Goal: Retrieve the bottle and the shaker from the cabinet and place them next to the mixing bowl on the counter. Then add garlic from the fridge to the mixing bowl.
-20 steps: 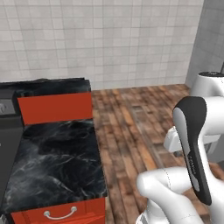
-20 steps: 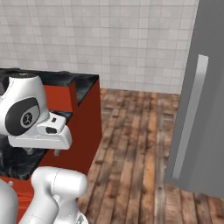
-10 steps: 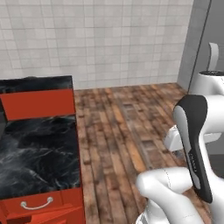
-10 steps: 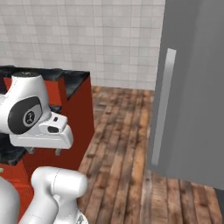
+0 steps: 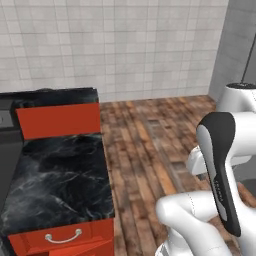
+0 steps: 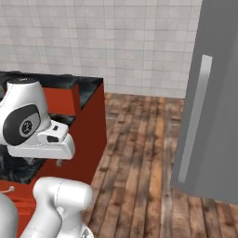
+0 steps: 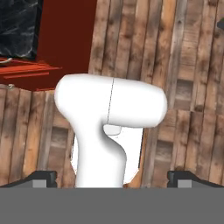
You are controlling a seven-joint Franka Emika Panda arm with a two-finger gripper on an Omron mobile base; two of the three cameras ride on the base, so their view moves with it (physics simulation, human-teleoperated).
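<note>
The fridge (image 6: 218, 102) is the landmark here: it stands tall and grey with its door shut, a long pale handle (image 6: 193, 118) running down the front, and the wooden floor (image 6: 139, 153) stretches from its foot toward the black marble surface (image 5: 57, 175) well off to its left. That surface is bare on the stretch in sight; the bottle, shaker, mixing bowl and garlic cannot be seen, so whether the first part of the task is done cannot be told. The claw (image 7: 111, 177) is released, its two dark tips standing wide apart at the bottom of the hand view, with nothing between them, looking down at the floorboards. Judging by the base facing the fridge with the arm folded and unloaded, the step in hand is likely the approach for the garlic. The next move calls for closing in until the handle is within reach, then bringing the claw to the handle and pulling the door open.
</note>
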